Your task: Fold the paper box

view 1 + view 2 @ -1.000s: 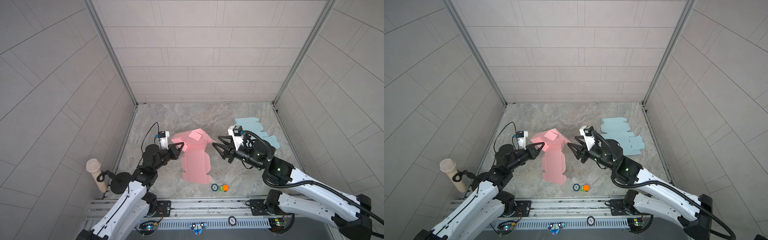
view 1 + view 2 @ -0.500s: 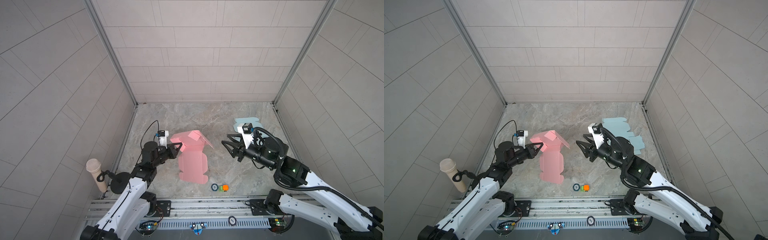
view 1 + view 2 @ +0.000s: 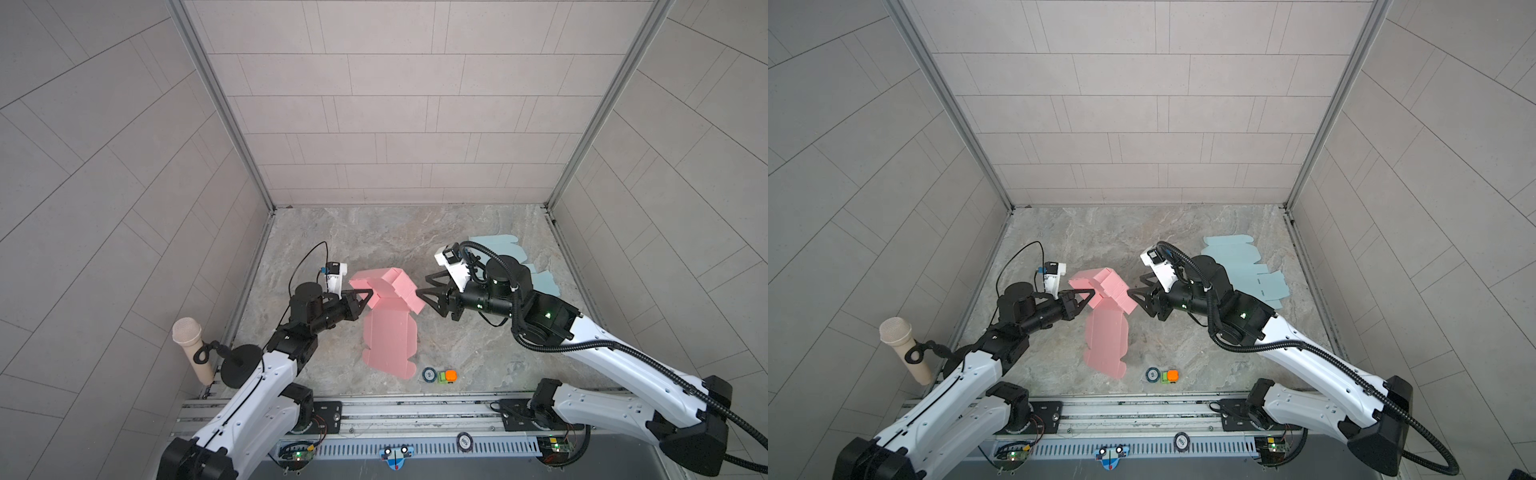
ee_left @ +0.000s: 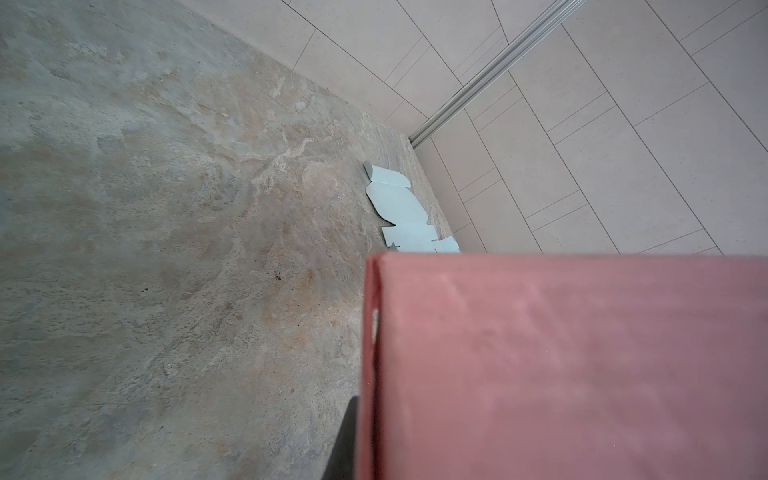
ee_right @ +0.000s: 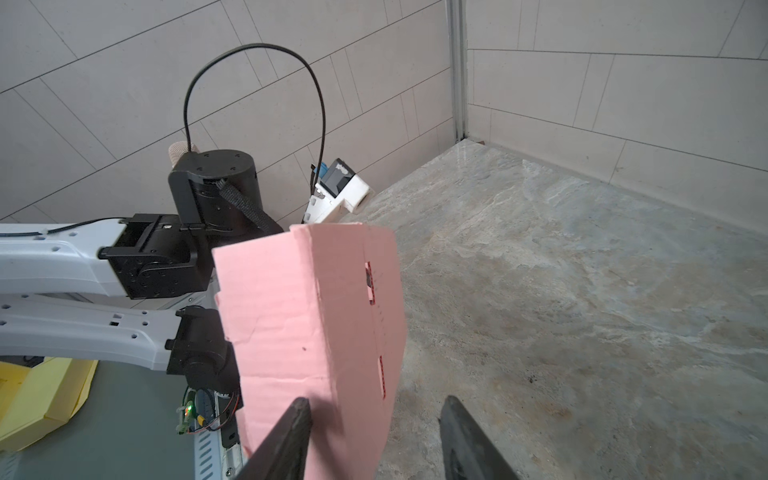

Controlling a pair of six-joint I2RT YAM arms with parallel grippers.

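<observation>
The box (image 3: 388, 336), a pink card cut-out only partly folded, is found near the middle of the tabletop (image 3: 374, 232), between the two arms. In both top views its near half is seen laid flat on the tabletop, while its far half is raised and bent into panels.

The left claw (image 3: 371, 294) is closed together on the left edge of the raised part. In the left wrist view the box (image 4: 561, 365) is seen very close, filling much of the view.

The right claw (image 3: 420, 289) is held at the right edge of the raised part with its jaws apart, and nothing is clamped by it. In the right wrist view its fingers (image 5: 286, 436) are seen well separated, and a slotted panel of the box (image 5: 307, 316) is seen just ahead of them, its edge reaching partly into the gap. Whether that panel is touched cannot be told.

A blue sheet (image 3: 492, 244) is laid flat toward the far right corner, behind the right arm and well apart from the box. A dark disc (image 3: 429, 374) and a green-and-orange piece (image 3: 448, 375) are set just beside each other near the front edge, close to the box's near corner. A microphone (image 3: 189, 345) is mounted at the left wall.
</observation>
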